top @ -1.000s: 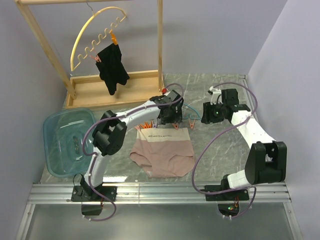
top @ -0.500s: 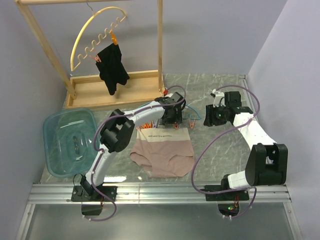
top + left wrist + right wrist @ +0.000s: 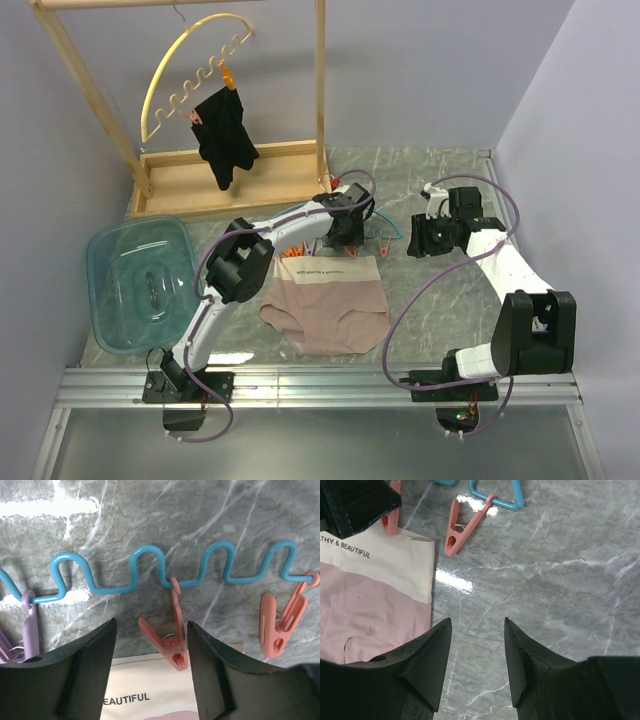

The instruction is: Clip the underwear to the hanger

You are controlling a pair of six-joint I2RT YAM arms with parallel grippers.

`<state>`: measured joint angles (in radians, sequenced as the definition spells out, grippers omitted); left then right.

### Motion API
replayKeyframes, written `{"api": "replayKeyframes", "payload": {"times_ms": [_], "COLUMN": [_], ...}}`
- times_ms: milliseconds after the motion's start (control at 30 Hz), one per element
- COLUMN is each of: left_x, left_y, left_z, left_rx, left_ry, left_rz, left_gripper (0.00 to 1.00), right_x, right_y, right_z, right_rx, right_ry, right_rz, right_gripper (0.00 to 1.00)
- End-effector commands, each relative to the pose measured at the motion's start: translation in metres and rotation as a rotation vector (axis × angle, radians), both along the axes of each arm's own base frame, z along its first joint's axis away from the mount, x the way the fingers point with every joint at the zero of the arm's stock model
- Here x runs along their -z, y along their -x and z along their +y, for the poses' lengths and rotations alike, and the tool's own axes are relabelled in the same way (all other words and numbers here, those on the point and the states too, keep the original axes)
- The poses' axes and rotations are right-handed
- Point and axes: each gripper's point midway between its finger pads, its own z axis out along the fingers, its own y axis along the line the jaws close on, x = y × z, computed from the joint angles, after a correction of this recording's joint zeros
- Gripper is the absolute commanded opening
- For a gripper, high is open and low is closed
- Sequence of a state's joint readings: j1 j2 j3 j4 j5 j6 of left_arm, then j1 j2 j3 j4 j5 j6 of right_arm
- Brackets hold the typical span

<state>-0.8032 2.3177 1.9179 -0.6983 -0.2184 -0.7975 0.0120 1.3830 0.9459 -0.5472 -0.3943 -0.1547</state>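
The underwear [image 3: 325, 305] lies flat on the table [image 3: 440, 300], long axis left-right, waistband [image 3: 328, 270] toward the far side; the hanger [image 3: 150, 572] lies just beyond, its wavy edge parallel; left gripper [image 3: 150, 630] spread around a clip [image 3: 172, 645]; right gripper [image 3: 477, 625] spread, holding nothing.

This looks like a robotics lab test cell, not a home. A marble-patterned table [image 3: 440, 190] is boxed in by plain lavender walls [image 3: 420, 70], and the cabled left arm [image 3: 290, 220] and right arm [image 3: 505, 265] are bolted to an aluminium rail [image 3: 320, 385] at its near edge. A small wooden rack [image 3: 230, 185] and a teal plastic tub [image 3: 110, 240] stand on it as household items.
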Motion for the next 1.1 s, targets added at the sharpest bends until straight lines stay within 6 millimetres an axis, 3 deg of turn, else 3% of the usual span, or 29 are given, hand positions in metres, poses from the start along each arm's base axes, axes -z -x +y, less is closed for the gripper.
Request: {"api": "replayKeyframes", "payload": {"times_ms": [0,467,800,1067], "left_x": [-0.001,0.004,0.006,-0.004], "left_y": [-0.005,-0.022,-0.018,-0.021], "left_z": [-0.009,-0.014,-0.011,-0.011], "left_rx": [0.021,0.049,0.059,0.071], "left_ry": [0.009,-0.024,-0.03,0.01], "left_rz": [-0.02,-0.073,-0.063,-0.068], "left_gripper": [0.63,0.4,0.1,0.0], "right_x": [-0.009,-0.004,0.01,0.012], "right_y": [-0.006,-0.001,0.011,0.014], "right_z": [-0.009,-0.005,0.005,0.026], "right_rx": [0.014,-0.012,-0.035,-0.083], "right_ry": [-0.001,-0.025,-0.079,-0.184], "right_rz": [-0.044,-0.017,0.039,0.104], "right_gripper": [0.54,0.53,0.49,0.3]}}
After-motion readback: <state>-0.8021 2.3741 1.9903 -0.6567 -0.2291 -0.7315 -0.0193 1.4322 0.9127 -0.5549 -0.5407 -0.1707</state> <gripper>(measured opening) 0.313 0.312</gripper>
